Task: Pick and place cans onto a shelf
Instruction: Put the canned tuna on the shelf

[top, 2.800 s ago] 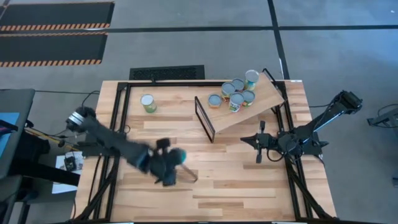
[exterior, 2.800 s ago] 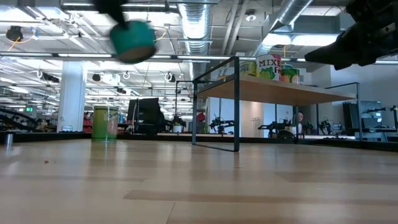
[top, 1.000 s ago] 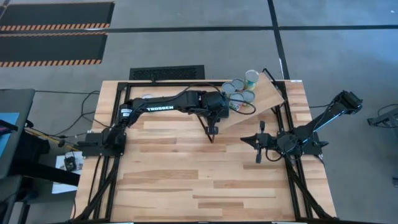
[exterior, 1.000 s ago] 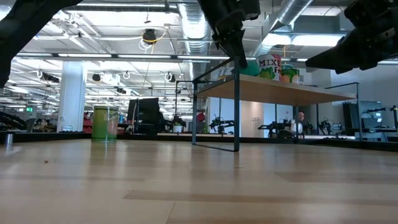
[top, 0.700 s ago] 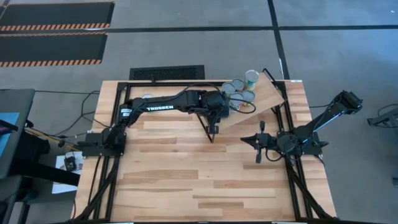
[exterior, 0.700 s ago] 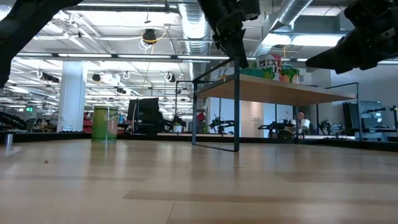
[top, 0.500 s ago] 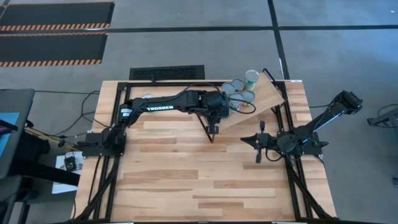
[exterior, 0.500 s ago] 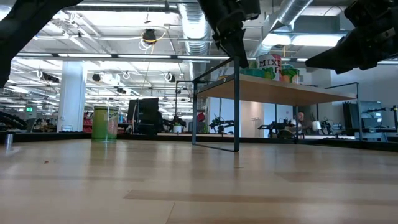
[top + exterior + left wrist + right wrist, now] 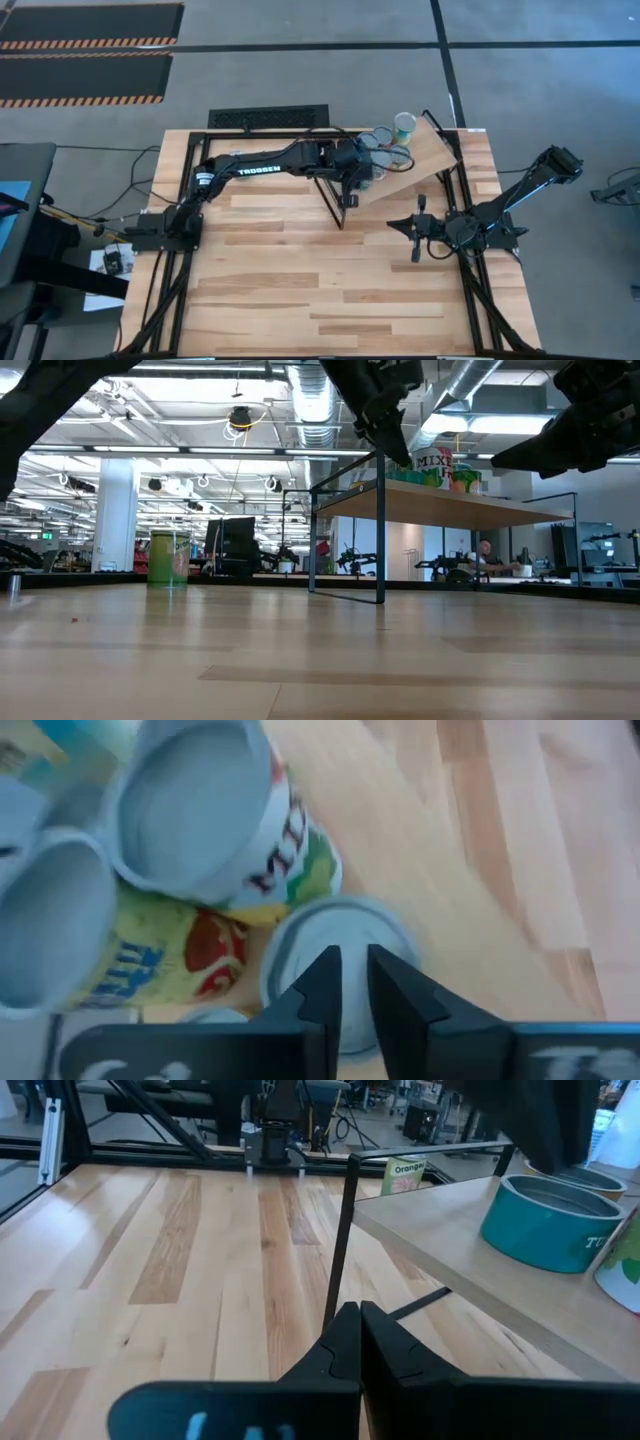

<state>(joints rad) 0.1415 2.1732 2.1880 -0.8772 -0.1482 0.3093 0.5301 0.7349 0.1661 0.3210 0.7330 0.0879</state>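
The shelf (image 9: 432,158) is a light wood board on a thin black frame (image 9: 330,195), standing at the table's far right. Several cans (image 9: 404,126) stand on it, among them a teal can (image 9: 550,1220) and a mixed-fruit can (image 9: 200,815). My left gripper (image 9: 368,168) is over the shelf among the cans. Its fingers are nearly together, with their tips over one can's silver top (image 9: 345,945). A green can (image 9: 168,557) stands upright on the table at the far left. My right gripper (image 9: 415,237) is shut and empty, above the table beside the shelf. My left gripper points down at the silver top (image 9: 300,955) of a can standing on the shelf. I cannot tell whether the fingertips touch it.
My right gripper is over the open tabletop (image 9: 300,290). The near half of the table has free room. Black rails (image 9: 190,200) run along the table's left and right edges.
My left gripper has moved from the middle of the table toward the far right, to over the cans on the shelf. The cans stay where they were.
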